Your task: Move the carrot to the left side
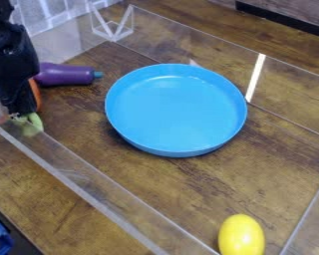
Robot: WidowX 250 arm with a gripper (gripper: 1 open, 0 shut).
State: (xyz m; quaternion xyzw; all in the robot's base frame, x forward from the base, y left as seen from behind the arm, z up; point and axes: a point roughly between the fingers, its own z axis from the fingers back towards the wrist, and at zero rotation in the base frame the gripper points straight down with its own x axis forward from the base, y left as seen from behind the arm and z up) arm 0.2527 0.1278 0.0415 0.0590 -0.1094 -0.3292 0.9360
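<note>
My black gripper is pinched shut on the small orange toy carrot with green leaves, far left on the wooden table. The big round blue plate shows only bare blue inside. The yellow lemon sits outside it.

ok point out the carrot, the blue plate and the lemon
carrot [29, 123], camera view, green leafy top
blue plate [175, 108], camera view, bare middle
lemon [241, 237], camera view, middle of its body

My arm all black, chunky blocky wrist section, narrower dark gripper underneath, finer detail too blurry.
</note>
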